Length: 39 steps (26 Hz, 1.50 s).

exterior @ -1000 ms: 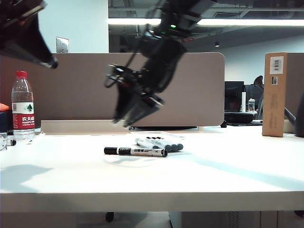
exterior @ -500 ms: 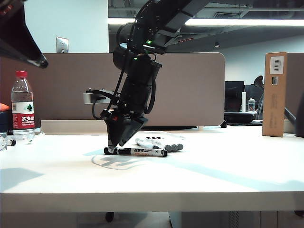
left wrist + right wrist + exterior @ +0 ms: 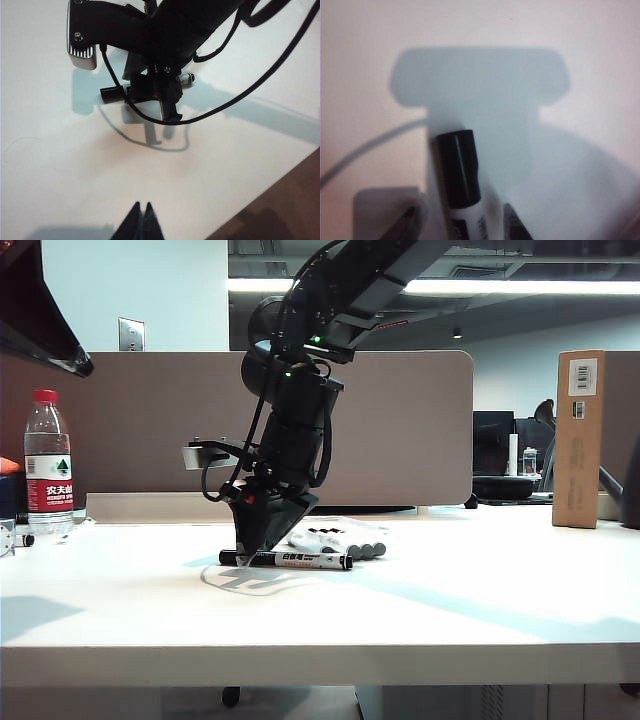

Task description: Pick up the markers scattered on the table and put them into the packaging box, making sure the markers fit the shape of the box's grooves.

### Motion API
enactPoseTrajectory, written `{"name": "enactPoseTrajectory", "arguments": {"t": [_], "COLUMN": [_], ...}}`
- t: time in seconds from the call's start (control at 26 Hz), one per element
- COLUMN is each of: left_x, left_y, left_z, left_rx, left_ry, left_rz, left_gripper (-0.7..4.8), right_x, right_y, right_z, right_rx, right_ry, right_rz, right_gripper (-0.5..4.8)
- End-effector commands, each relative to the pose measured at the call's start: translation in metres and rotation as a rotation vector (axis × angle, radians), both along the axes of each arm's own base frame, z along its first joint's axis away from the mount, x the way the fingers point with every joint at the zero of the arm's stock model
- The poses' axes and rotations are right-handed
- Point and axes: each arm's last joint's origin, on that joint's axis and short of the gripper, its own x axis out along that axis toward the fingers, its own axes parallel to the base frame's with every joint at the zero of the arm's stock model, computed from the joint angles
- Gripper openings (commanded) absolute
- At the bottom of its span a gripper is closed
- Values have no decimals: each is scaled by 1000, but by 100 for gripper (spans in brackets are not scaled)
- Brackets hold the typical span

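The right gripper (image 3: 252,554) has descended from well above the table (image 3: 450,610) over the last second and now stands nose-down at the table surface, over the black-capped end of the loose marker (image 3: 286,559). In the right wrist view, the marker's cap (image 3: 459,167) lies between the two fingertips (image 3: 415,215), which stand apart on either side of it; the jaws are spread and have not closed, so the marker is straddled but not grasped. The marker lies flat on the table, with its barrel extending away from the gripper toward the packaging box (image 3: 340,537), which sits just behind and beside the gripper and already holds several markers (image 3: 345,543) side by side. The left gripper (image 3: 141,226) is held high and well clear of the work area, looking down on the right arm; its fingertips meet at a point, so it is clenched and empty. Judged from this position, the approach is complete and closing the jaws on the marker is the next step. A grip this close to the cap end may let the long barrel droop or swing when lifted.
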Motion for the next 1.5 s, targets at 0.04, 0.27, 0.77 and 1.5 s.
{"name": "enactPoseTrajectory", "arguments": {"t": [0.04, 0.27, 0.77, 1.5], "left_x": [0, 0, 0, 0], "left_y": [0, 0, 0, 0], "left_z": [2, 2, 2, 2], "left_rx": [-5, -5, 8, 0], "left_ry": [-11, -11, -17, -11], "left_rz": [-3, -3, 18, 19], "left_gripper": [-4, -4, -4, -4], "right_x": [0, 0, 0, -7], "right_y": [1, 0, -1, -4], "right_z": [2, 1, 17, 24], "right_rx": [8, 3, 59, 78], "right_ry": [-2, 7, 33, 135], "right_rz": [-1, -5, -122, -96], "right_gripper": [105, 42, -1, 131]}}
